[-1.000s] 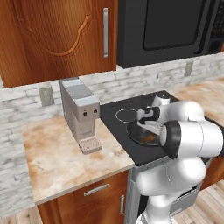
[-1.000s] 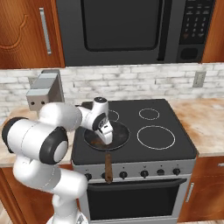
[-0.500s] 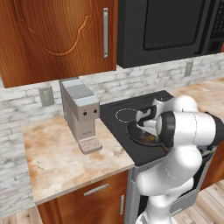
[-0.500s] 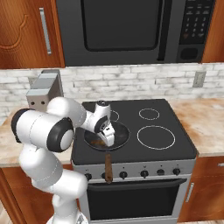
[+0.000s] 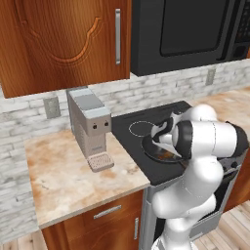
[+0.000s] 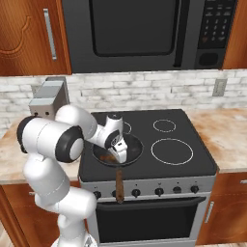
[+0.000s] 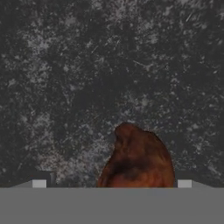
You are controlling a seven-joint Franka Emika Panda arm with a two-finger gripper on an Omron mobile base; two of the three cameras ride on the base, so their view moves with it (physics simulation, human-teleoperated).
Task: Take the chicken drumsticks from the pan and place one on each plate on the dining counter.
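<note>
Camera layout: two base views, one hand view.
Both base views look forward and down at the stove (image 5: pixel 146 128) (image 6: pixel 159 144) from either side; hand view sits close above the pan (image 7: pixel 109 65) floor.

No readable text, labels, brand names, numbers or signs appear anywhere. The microwave (image 6: pixel 144 34) above the stove has a button panel (image 6: pixel 213 31) at its right side, but its markings are too small and blurred to make out. The stove's front knobs (image 6: pixel 159 191) carry no legible marks. The coffee machine (image 5: pixel 90 127), near the back edge of the counter (image 5: pixel 73 171), shows two small dark dots on its front and no lettering.
</note>
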